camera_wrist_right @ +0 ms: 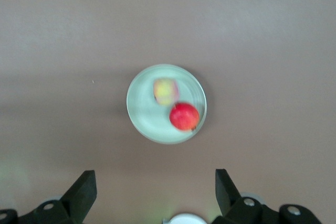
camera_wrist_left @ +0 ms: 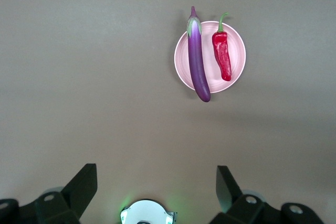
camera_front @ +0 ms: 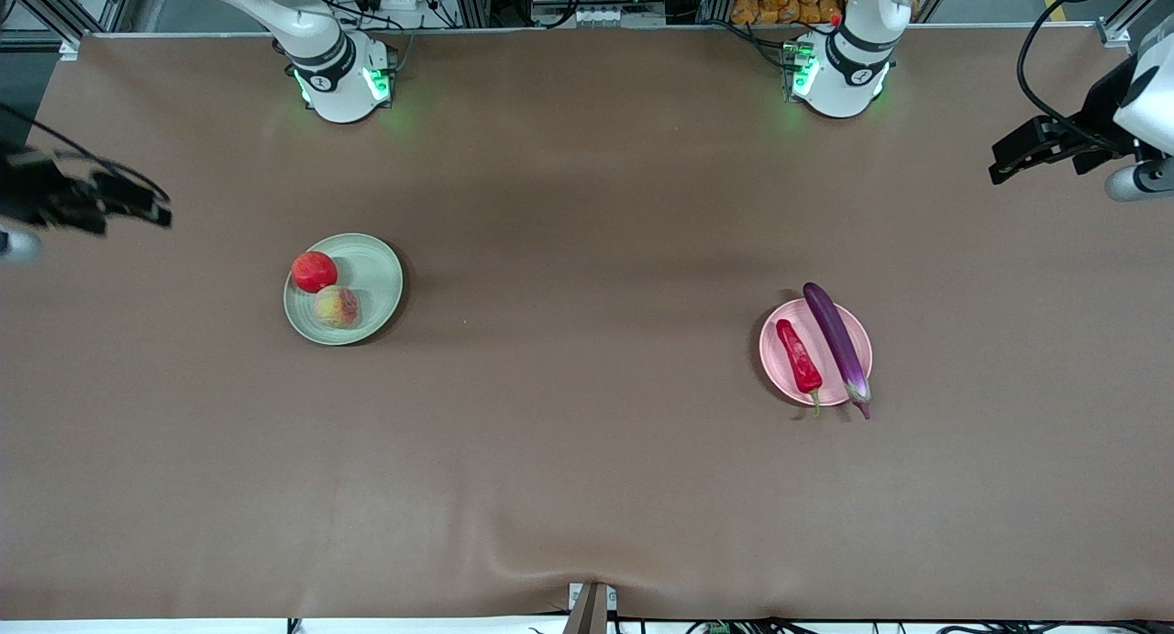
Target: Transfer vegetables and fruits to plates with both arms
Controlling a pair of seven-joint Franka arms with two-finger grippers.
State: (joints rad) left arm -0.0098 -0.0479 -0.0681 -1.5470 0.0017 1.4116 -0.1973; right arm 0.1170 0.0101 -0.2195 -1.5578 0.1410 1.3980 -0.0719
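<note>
The red apple (camera_front: 314, 272) and the yellowish-pink peach (camera_front: 337, 305) lie in the pale green plate (camera_front: 371, 272), toward the right arm's end. The purple eggplant (camera_front: 836, 340) and the red chili (camera_front: 798, 354) lie on the pale pink plate (camera_front: 776, 368), toward the left arm's end. My right gripper (camera_front: 138, 205) hangs open and empty over its table end. My left gripper (camera_front: 1009, 157) hangs open and empty over its end. The left wrist view shows its open gripper (camera_wrist_left: 156, 177), the eggplant (camera_wrist_left: 198, 61), chili (camera_wrist_left: 222, 59) and pink plate (camera_wrist_left: 237, 45). The right wrist view shows its open gripper (camera_wrist_right: 155, 179), the apple (camera_wrist_right: 184, 116), peach (camera_wrist_right: 165, 91) and green plate (camera_wrist_right: 144, 114).
The brown table cover (camera_front: 587, 249) lies bare between the two plates. The right arm's base (camera_front: 339, 79) and the left arm's base (camera_front: 839, 74) glow green at the table's edge farthest from the front camera. A small bracket (camera_front: 592, 606) sticks up at the nearest edge.
</note>
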